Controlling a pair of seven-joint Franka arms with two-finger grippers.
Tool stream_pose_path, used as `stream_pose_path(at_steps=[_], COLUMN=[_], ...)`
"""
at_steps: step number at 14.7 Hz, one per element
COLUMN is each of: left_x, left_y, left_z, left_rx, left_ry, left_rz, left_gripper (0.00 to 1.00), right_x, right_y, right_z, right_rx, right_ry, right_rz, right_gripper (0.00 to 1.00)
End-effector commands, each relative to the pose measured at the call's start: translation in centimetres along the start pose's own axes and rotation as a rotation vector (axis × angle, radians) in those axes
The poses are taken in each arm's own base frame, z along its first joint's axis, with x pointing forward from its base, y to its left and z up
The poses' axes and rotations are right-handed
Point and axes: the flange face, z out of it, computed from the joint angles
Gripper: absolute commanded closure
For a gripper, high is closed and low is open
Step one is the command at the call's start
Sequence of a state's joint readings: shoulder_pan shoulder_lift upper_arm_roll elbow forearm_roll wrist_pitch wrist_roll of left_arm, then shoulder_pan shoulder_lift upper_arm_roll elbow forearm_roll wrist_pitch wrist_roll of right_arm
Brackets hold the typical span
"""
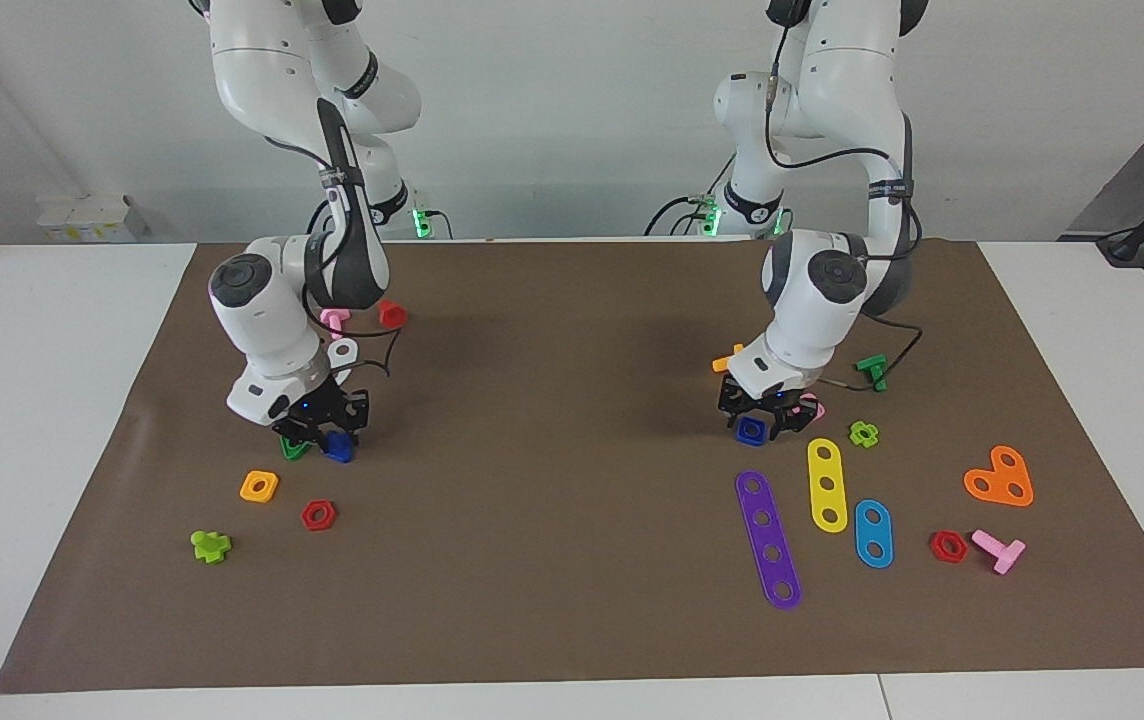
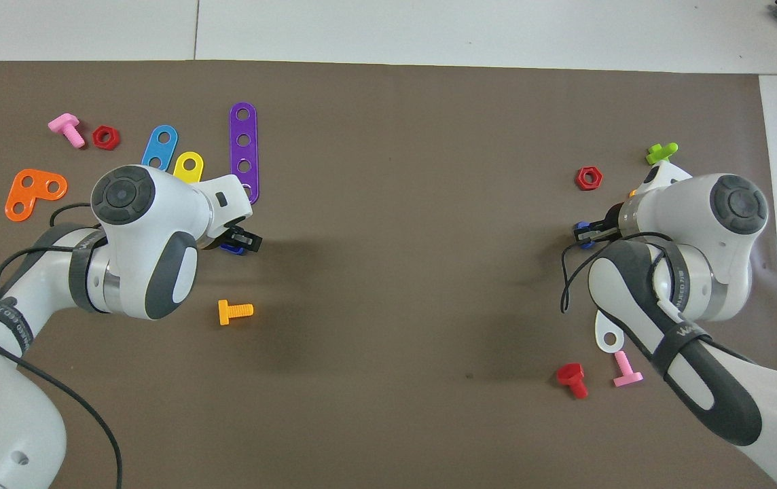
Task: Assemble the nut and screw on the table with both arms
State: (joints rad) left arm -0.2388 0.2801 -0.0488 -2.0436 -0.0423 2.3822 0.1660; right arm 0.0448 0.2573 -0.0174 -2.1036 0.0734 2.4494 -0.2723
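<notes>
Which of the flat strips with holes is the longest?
The purple strip, with four holes. The yellow strip beside it has three and the blue strip only two; all lie toward the left arm's end of the table.

Bright, even light falls from above; both views are sharp throughout. Soft, diffuse shadows pool on the wide white counter's brown rectangular mat point(image 1: 572, 560) beneath each arm. No harsh glare, no visible edge distortion.

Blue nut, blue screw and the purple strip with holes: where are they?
blue nut point(image 1: 751, 430), facing view, its flat top beside the hole.
blue screw point(image 1: 338, 447), facing view, its blue body under the hand.
purple strip point(image 1: 768, 539), facing view, between its middle holes.
</notes>
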Motion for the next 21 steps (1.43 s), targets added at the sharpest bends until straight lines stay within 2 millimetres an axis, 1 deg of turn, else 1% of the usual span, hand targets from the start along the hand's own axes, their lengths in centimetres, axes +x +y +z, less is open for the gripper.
stream_pose_path(at_steps=[1,3,6,7,8,9,12,13,14,15,16,18,19,20,21], left_x=[-0.4,-0.4,-0.3,-0.3,-0.3,-0.4,-0.5,-0.6,-0.6,-0.6,-0.6,-0.7,-0.7,-0.8,-0.8], left_y=[-0.5,-0.9,-0.7,-0.6,-0.6,-0.5,-0.6,-0.7,-0.8,-0.9,-0.8,-0.7,-0.7,-0.9,-0.9], left_z=[0.6,0.5,1.6,1.7,1.8,1.9,1.9,1.9,2.0,2.0,2.0,1.9,2.0,2.0,2.0], left_rx=[-0.007,-0.005,-0.007,-0.007,-0.007,-0.008,-0.009,-0.009,-0.009,-0.009,-0.01,-0.011,-0.012,-0.012,-0.012], left_ry=[0.017,0.022,0.017,0.017,0.016,0.013,0.004,0.002,0.001,0.001,0.0,-0.006,-0.009,-0.011,-0.012], left_rz=[0.012,0.029,0.042,0.043,0.043,0.046,0.068,0.086,0.091,0.091,0.092,0.1,0.112,0.117,0.117], left_gripper=[0.28,0.27,0.26,0.25,0.25,0.25,0.28,0.32,0.36,0.39,0.41,0.55,0.63,0.67,0.72], right_x=[-0.6,-0.8,-0.9,-1.0,-1.0,-0.9,-0.6,0.0,0.7,1.7,3.0,5.4,6.4,7.5,8.4], right_y=[0.4,0.6,0.7,0.7,0.7,0.7,0.7,0.7,0.6,0.0,-1.2,-5.4,-7.9,-10.8,-13.1], right_z=[-0.2,-0.1,-0.1,-0.1,-0.1,-0.1,-0.4,-1.1,-2.3,-3.8,-5.4,-7.9,-8.4,-8.9,-9.7], right_rx=[0.009,0.011,0.012,0.012,0.013,0.014,0.015,0.015,0.015,0.018,0.021,0.021,0.005,-0.011,-0.011], right_ry=[-0.003,-0.01,-0.014,-0.018,-0.019,-0.019,-0.02,-0.016,-0.011,-0.008,-0.004,0.013,0.037,0.065,0.094], right_rz=[-0.023,-0.019,-0.017,-0.018,-0.018,-0.007,0.006,0.019,0.049,0.083,0.127,0.181,0.205,0.232,0.278], right_gripper=[0.59,0.6,0.65,0.7,0.91,1.0,1.0,1.0,1.0,1.0,1.0,1.0,1.0,1.0,1.0])
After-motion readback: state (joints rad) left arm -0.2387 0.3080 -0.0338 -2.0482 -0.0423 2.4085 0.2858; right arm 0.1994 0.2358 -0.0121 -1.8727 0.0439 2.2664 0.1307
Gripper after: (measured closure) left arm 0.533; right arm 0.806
